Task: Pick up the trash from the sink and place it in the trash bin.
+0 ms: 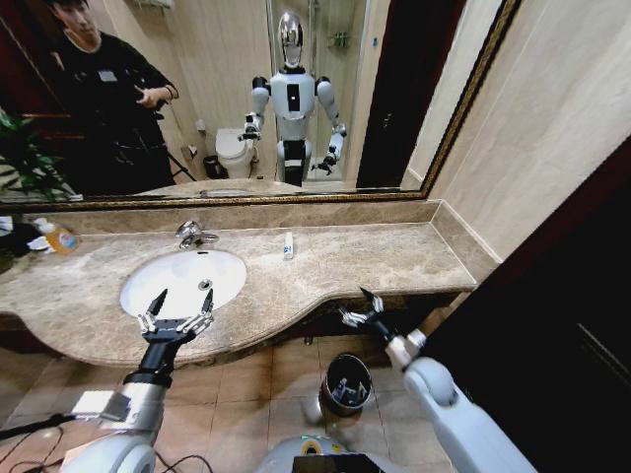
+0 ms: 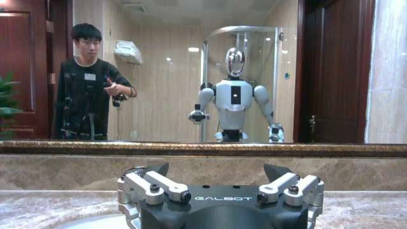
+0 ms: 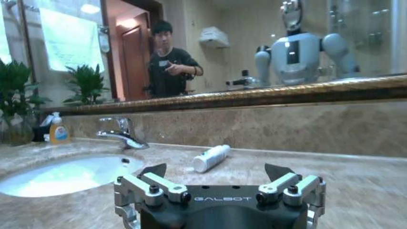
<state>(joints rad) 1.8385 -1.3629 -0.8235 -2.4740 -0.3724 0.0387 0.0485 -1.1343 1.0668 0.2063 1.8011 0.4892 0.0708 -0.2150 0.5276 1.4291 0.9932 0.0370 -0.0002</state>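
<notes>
The white oval sink (image 1: 182, 281) is set in the beige marble countertop (image 1: 375, 261). One piece of trash, a white tube (image 1: 288, 244), lies on the counter behind the basin, right of the faucet (image 1: 194, 235); the right wrist view has this tube (image 3: 211, 157) ahead of the fingers. My left gripper (image 1: 175, 313) hovers open over the basin's front rim, holding nothing. At the counter's front edge my right gripper (image 1: 360, 307) is open too, up above the trash bin (image 1: 345, 382). The round black bin stands on the floor with small pale items inside.
An orange-labelled bottle (image 1: 61, 238) stands at the counter's far left by a plant. A mirror runs along the back wall above a marble upstand. A dark panel (image 1: 552, 296) closes off the right side. Cables lie on the tiled floor at lower left.
</notes>
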